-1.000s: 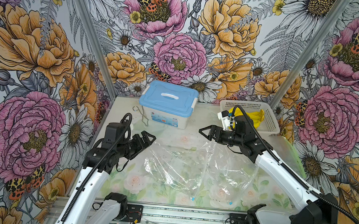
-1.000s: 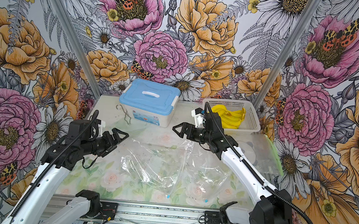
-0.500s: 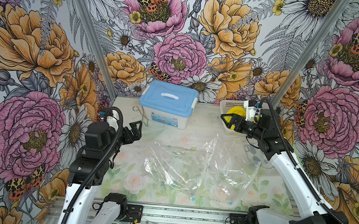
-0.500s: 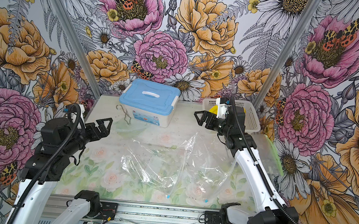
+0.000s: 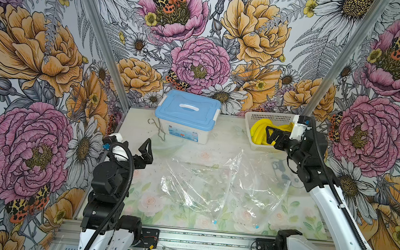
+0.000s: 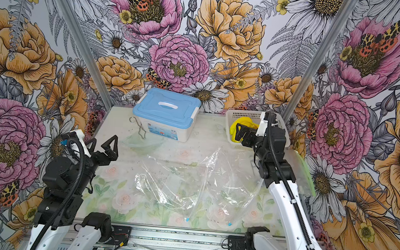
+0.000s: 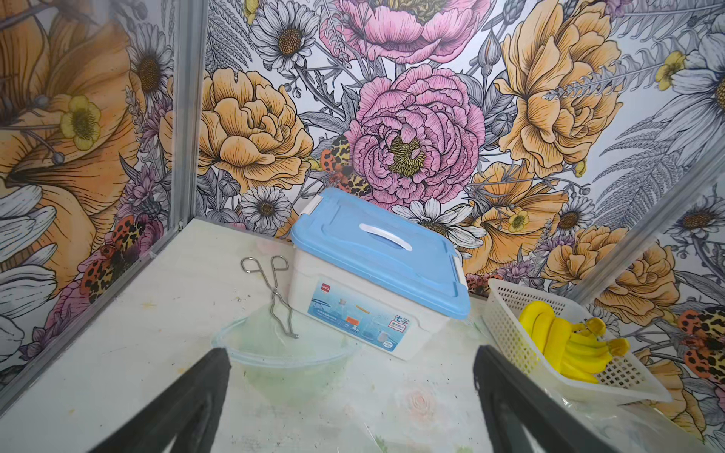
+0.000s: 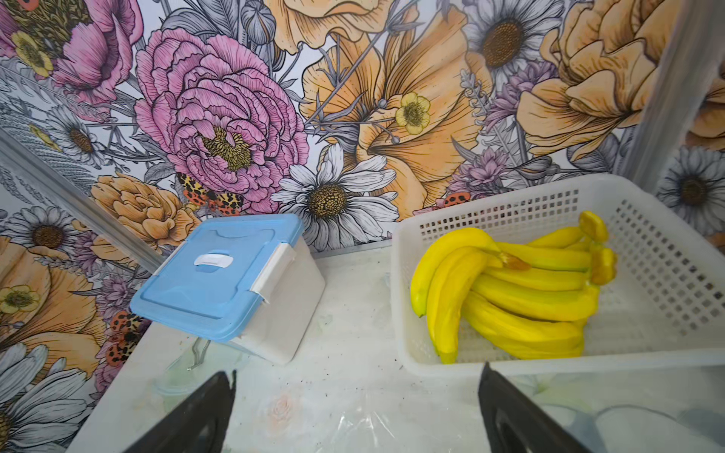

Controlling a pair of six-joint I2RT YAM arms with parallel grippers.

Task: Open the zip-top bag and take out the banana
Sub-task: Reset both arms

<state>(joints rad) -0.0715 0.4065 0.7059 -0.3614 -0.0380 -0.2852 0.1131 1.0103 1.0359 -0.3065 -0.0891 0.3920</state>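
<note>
The clear zip-top bag [image 5: 195, 190] [image 6: 168, 185] lies crumpled on the floral table, with nothing yellow inside it. A yellow banana bunch [image 5: 258, 132] [image 6: 243, 121] [image 7: 569, 345] [image 8: 521, 298] rests in the white basket [image 5: 270, 116] [image 6: 245, 113] [image 7: 506, 313] [image 8: 667, 235] at the back right. My right gripper [image 5: 268, 135] [image 6: 237, 133] [image 8: 359, 372] hovers open just in front of the basket, holding nothing. My left gripper [image 5: 145, 150] [image 6: 103, 142] [image 7: 351, 357] stands open and empty at the left edge, clear of the bag.
A blue-lidded storage box [image 5: 188, 109] [image 7: 376, 251] [image 8: 219, 274] stands at the back centre. Metal tongs [image 5: 156, 129] [image 7: 274, 294] lie beside it, their tips in a clear bowl [image 5: 167, 145] [image 7: 286, 361]. More clear plastic with a green edge [image 6: 307, 171] lies by the right wall.
The right gripper has swung from above the bag back to the basket front. The left arm has drawn back to the left edge. The bag stays on the table.
</note>
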